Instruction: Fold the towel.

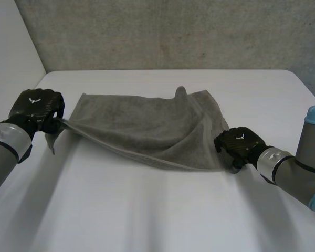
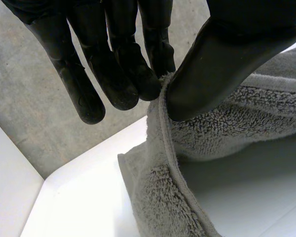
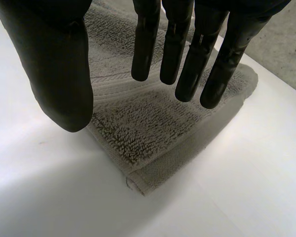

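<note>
A grey towel (image 1: pixel 147 126) lies across the middle of the white table (image 1: pixel 147 210), folded over with a double layer along its near edge. My left hand (image 1: pixel 37 107) holds its near left corner off the table; in the left wrist view the thumb (image 2: pixel 222 64) pinches the towel's hem (image 2: pixel 212 143) against the fingers. My right hand (image 1: pixel 239 143) is at the near right corner. There its fingers (image 3: pixel 187 54) are straight and apart from the thumb, just above the folded corner (image 3: pixel 138 123), which lies flat on the table.
A grey concrete wall (image 1: pixel 173 31) rises behind the table's far edge. A white panel (image 1: pixel 10 47) stands at the left side. Bare table stretches in front of the towel.
</note>
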